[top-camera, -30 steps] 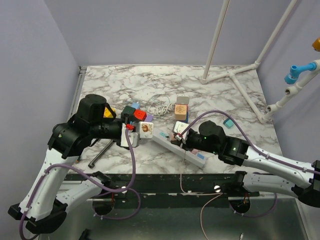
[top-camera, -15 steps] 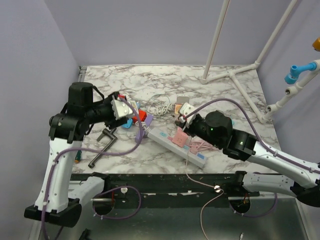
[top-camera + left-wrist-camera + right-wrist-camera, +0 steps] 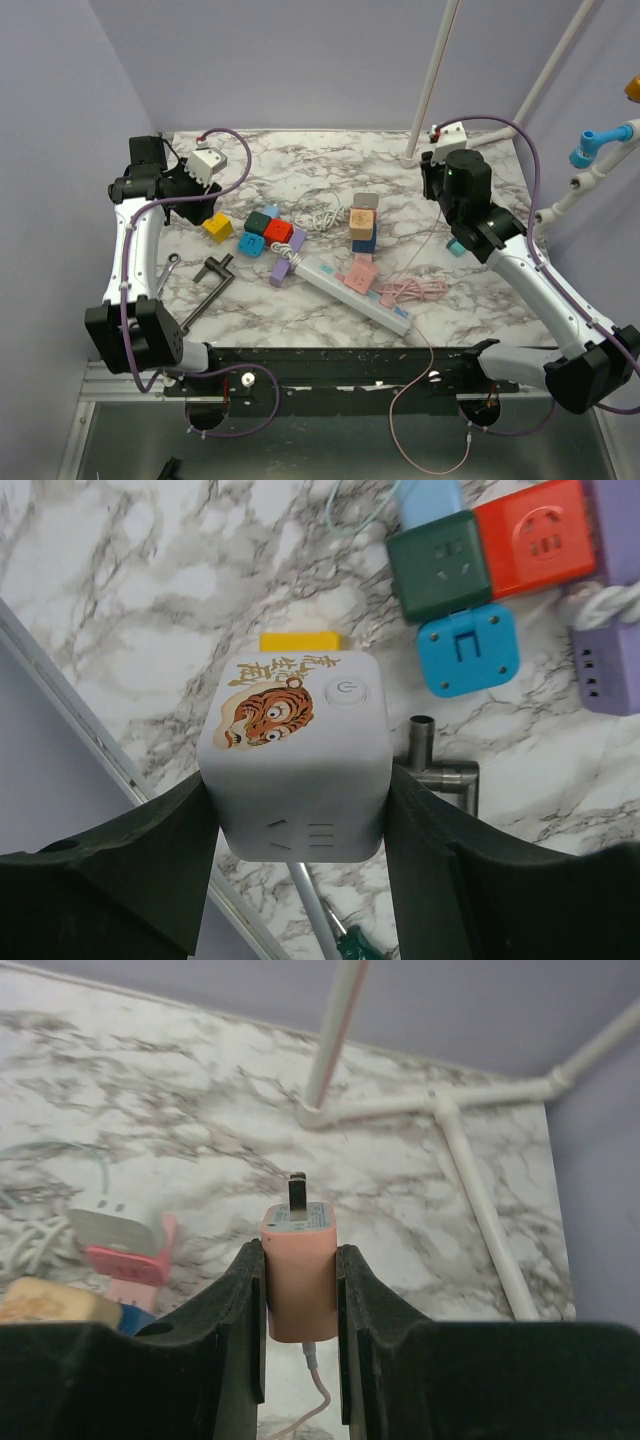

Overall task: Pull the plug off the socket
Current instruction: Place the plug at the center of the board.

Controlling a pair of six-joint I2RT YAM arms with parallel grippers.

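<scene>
My left gripper [image 3: 205, 160] is shut on a white cube socket [image 3: 295, 740] with a tiger picture, held above the table's back left; its fingers [image 3: 150, 860] press both sides of the cube. My right gripper [image 3: 445, 135] is shut on a salmon-pink plug [image 3: 298, 1270], held high at the back right with its bare prongs pointing away. The plug's pink cable [image 3: 410, 292] trails down to a coil on the table. Plug and socket are far apart.
A grey power strip [image 3: 350, 285] lies diagonally mid-table, with coloured cube sockets [image 3: 265, 232] at its left end and a stack of cubes [image 3: 363, 225] behind it. A metal socket wrench lies front left. A white pipe frame [image 3: 470, 145] stands back right.
My left arm has come down and my right has risen, and both have swung apart from the table's middle. The left carried the cube socket to the back left, the right carried the plug to the back right.
</scene>
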